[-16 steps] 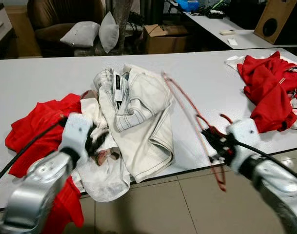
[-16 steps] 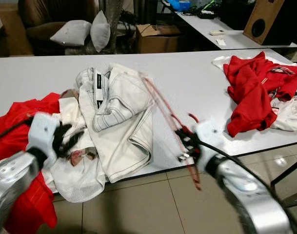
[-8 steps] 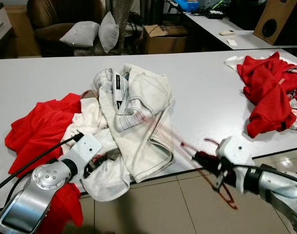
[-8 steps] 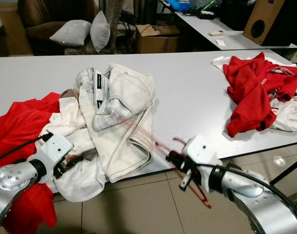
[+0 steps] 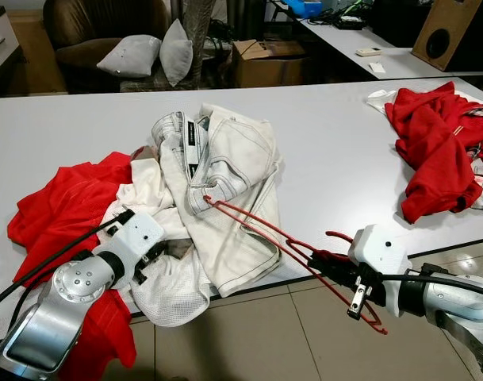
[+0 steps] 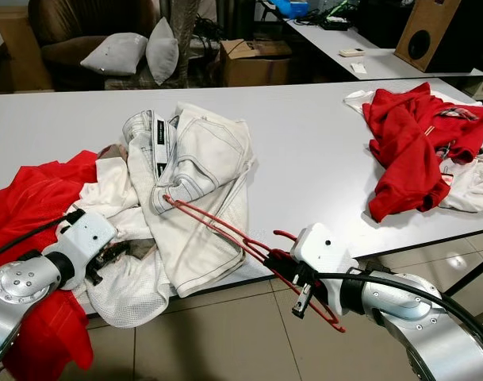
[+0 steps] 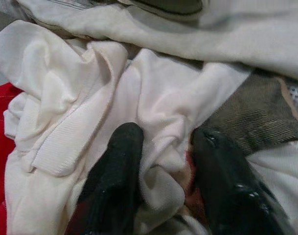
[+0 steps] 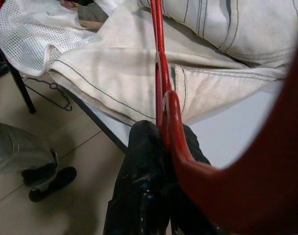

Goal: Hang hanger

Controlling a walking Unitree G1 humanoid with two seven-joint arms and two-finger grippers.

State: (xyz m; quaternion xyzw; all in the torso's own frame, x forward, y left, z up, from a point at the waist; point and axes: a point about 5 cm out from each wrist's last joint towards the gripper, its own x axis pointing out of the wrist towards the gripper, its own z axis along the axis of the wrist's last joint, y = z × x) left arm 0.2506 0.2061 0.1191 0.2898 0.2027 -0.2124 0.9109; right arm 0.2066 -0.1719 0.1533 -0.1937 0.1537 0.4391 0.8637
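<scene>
A red wire hanger [image 5: 257, 231] is held low over the table's front edge with my right gripper [image 5: 321, 263] shut on it near its hook. Its far tip lies on the white trousers [image 5: 225, 178] in the middle of the clothes pile. In the right wrist view the hanger [image 8: 160, 73] runs out from between the black fingers [image 8: 144, 161] over the trousers. My left gripper [image 5: 150, 258] is pushed into a white garment [image 7: 153, 103] at the left of the pile. Its two fingers [image 7: 117, 176] are open on either side of a bunched fold of that cloth.
The grey table [image 5: 336, 135] also carries a red garment [image 5: 63, 206] at the left, a white mesh top [image 5: 174, 294] at the front edge, and red and white clothes [image 5: 435, 143] at the right. Behind stand a sofa with cushions [image 5: 146, 51] and a cardboard box [image 5: 265, 62].
My right gripper dropped towards the table edge and swung the hanger down from upright, so its tip now lies on the trousers. My left gripper lowered into the white cloth.
</scene>
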